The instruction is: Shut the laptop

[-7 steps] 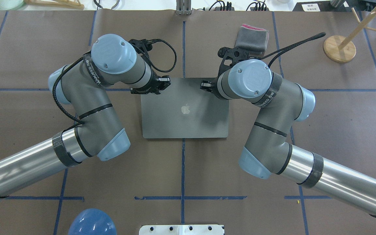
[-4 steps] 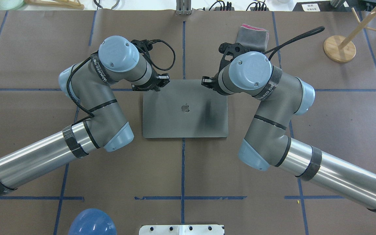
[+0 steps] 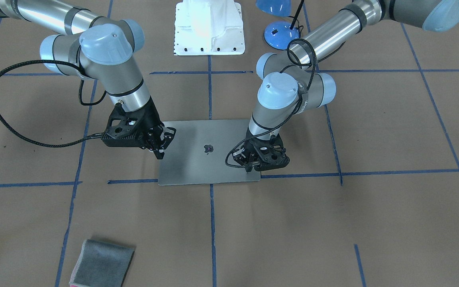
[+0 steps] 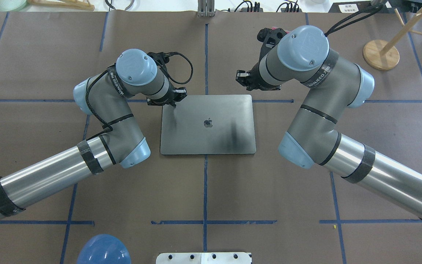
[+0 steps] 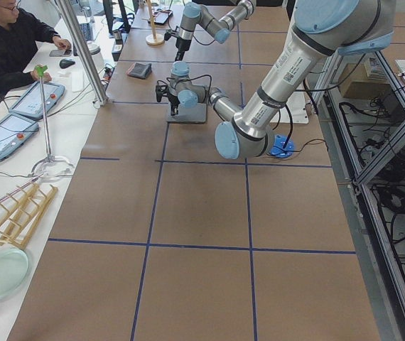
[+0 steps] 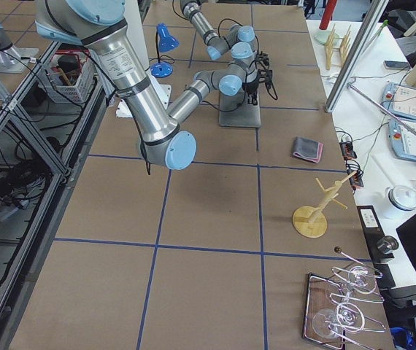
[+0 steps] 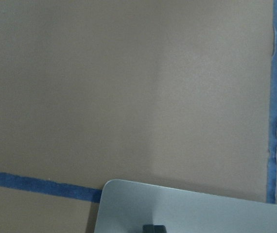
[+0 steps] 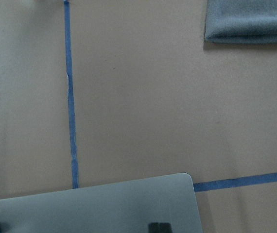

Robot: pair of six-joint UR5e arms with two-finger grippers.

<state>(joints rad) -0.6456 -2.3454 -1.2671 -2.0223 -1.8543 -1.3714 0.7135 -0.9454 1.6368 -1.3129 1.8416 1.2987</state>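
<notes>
The space-grey laptop (image 4: 211,137) lies shut and flat at the table's middle, apple logo up; it also shows in the front view (image 3: 197,167). My left gripper (image 4: 175,97) is shut, with its fingertips at the lid's far left corner (image 3: 248,164). The left wrist view shows that corner (image 7: 187,208) with one fingertip (image 7: 154,228) over it. My right gripper (image 4: 243,80) is shut and empty, raised just beyond the lid's far right corner (image 3: 161,144). The right wrist view looks down on that corner (image 8: 129,204).
A folded grey cloth (image 3: 102,263) lies beyond the laptop on my right, also in the right wrist view (image 8: 248,22). A wooden stand (image 4: 381,54) is at the far right. A blue lamp (image 4: 103,251) and a white base (image 4: 203,257) sit at the near edge.
The lid has settled the last bit down to flat. My right gripper rose and drew back past the far edge. My left gripper shifted to the lid's far left corner.
</notes>
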